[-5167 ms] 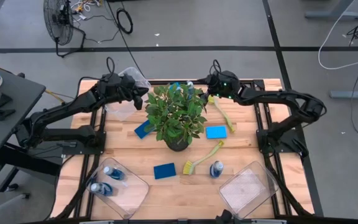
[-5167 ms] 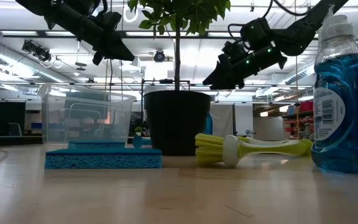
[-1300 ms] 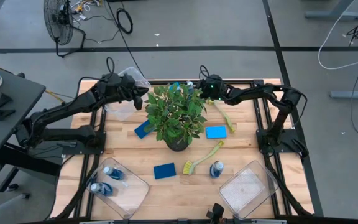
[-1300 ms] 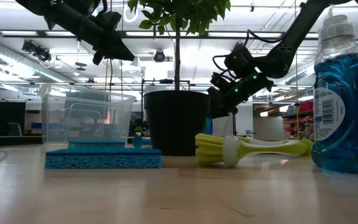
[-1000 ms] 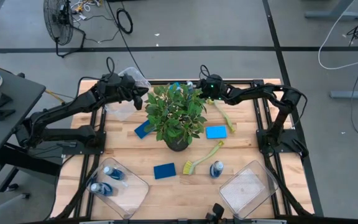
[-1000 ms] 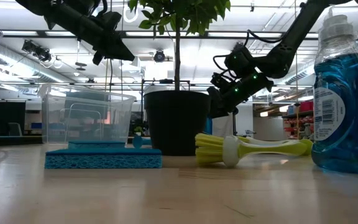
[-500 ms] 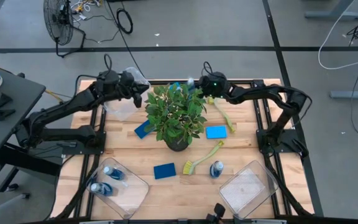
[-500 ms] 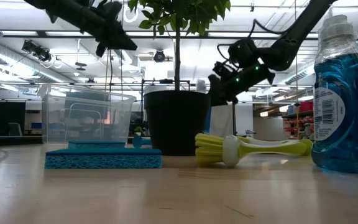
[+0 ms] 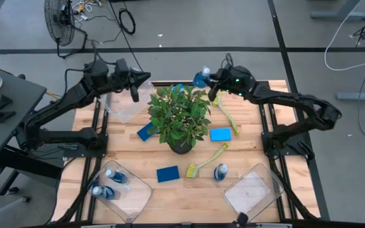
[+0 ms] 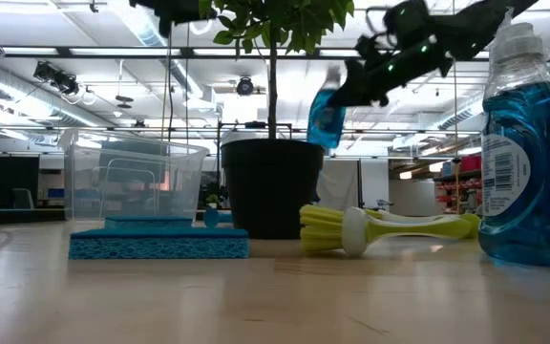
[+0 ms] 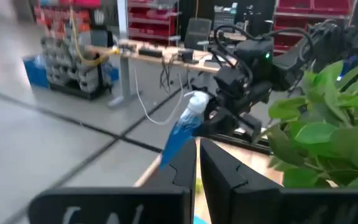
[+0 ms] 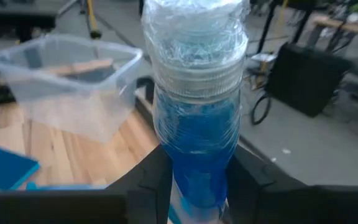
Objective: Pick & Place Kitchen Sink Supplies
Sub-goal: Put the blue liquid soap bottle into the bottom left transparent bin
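Lifting a blue bottle (image 9: pixel 200 78) above the far edge, the right gripper (image 9: pixel 211 80) is clamped on it; next, probably a bin (image 9: pixel 253 192). Left gripper (image 9: pixel 142 82) hovers, fingers together.

Both arms raised, only the left fingers (image 11: pixel 194 168) together.

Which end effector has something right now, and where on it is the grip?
The right end effector holds a blue bottle by its body, below the cap. The left end effector is shut, empty.
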Controlling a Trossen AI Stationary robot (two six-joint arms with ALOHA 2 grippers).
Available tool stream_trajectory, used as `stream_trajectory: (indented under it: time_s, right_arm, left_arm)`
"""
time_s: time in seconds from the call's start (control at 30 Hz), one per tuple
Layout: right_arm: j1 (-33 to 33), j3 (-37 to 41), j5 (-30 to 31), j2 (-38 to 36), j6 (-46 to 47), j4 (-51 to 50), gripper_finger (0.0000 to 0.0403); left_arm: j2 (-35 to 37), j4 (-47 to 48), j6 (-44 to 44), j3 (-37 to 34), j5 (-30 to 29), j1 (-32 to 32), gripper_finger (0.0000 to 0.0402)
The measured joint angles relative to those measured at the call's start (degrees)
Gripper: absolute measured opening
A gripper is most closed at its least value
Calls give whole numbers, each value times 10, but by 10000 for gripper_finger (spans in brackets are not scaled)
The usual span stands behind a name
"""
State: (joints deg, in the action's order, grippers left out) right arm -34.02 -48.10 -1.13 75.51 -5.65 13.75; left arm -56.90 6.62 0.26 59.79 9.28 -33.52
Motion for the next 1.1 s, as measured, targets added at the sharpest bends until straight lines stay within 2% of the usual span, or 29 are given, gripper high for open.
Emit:
stream_trajectory:
  time_s: [0.1, 0.3, 0.43, 0.6, 0.73, 0.87, 1.1]
  right_arm:
    - [0, 0, 11, -39, 1, -11, 114]
    - [11, -9, 13, -92, 4, -31, 114]
    - [18, -69, 23, -98, -24, -97, 115]
    - [17, -170, 21, -66, -54, -160, 115]
    - [2, -243, -15, -22, -58, -181, 115]
    - [-9, -294, -59, 36, -54, -188, 115]
    - [-8, -332, -107, 135, -53, -187, 115]
  left_arm:
    - [0, 3, 45, 25, -1, 0, 28]
    - [-1, 10, 54, 60, -4, 0, 28]
    - [0, 17, 64, 87, 8, -1, 28]
    - [0, 23, 69, 103, 9, -1, 42]
    - [0, 47, 68, 105, -7, -6, 76]
    - [-1, 78, 60, 105, -12, -22, 127]
    - [-1, 85, 47, 104, -14, -52, 220]
